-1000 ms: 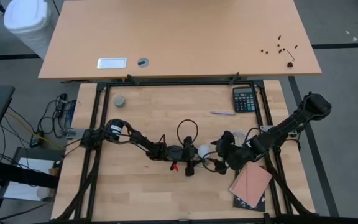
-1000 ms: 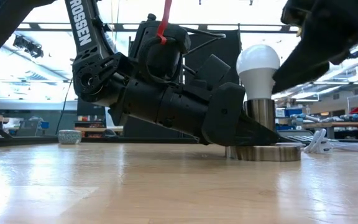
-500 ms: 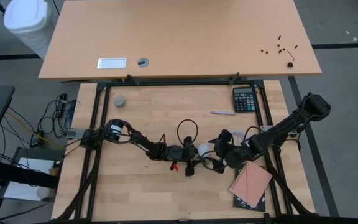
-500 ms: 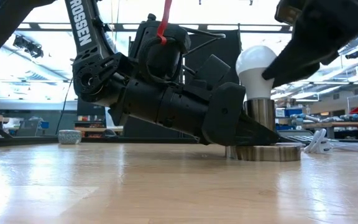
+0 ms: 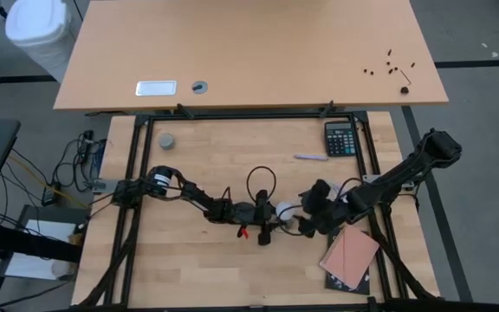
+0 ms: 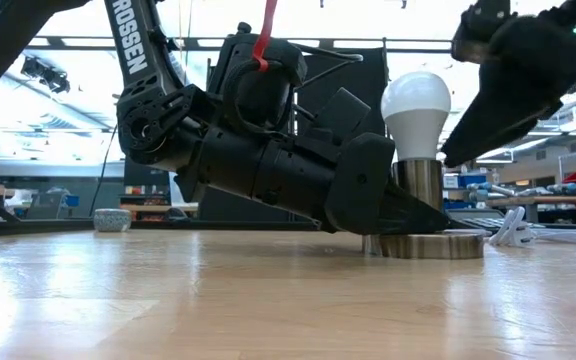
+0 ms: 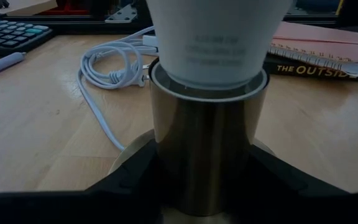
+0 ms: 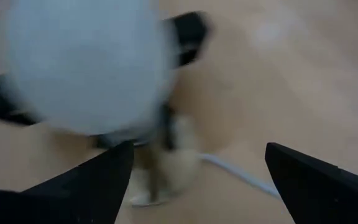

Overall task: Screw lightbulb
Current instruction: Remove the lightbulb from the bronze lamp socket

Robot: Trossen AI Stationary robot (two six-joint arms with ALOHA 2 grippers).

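bulb (image 6: 415, 112): white, upright, its neck seated in the socket (image 7: 207, 143), near the table's middle, a little toward 5 o'clock in the high view.
socket: shiny metal cylinder standing on a round base (image 6: 426, 245); the bulb's lower end sits inside its rim.
left gripper (image 7: 205, 186): low on the table, reaching in from 9 o'clock; its fingers (image 7: 128, 180) sit either side of the socket, clenched on it just above the base, below the bulb.
right gripper (image 8: 194, 180): raised, at 3 o'clock of the bulb in the high view; jaws spread wide, nothing between them. The bulb lies just beyond its fingertips, off to one side, not touched.
bulb to right gripper: close, a small gap shows in the low view, where the gripper hangs beside the bulb's upper part.
cord (image 7: 107, 81): white, coiled on the table behind the socket.
book (image 7: 319, 53): lies flat beyond the socket, at 4 o'clock of the bulb in the high view.
calculator (image 5: 340, 138): at 1 o'clock of the bulb, well apart.
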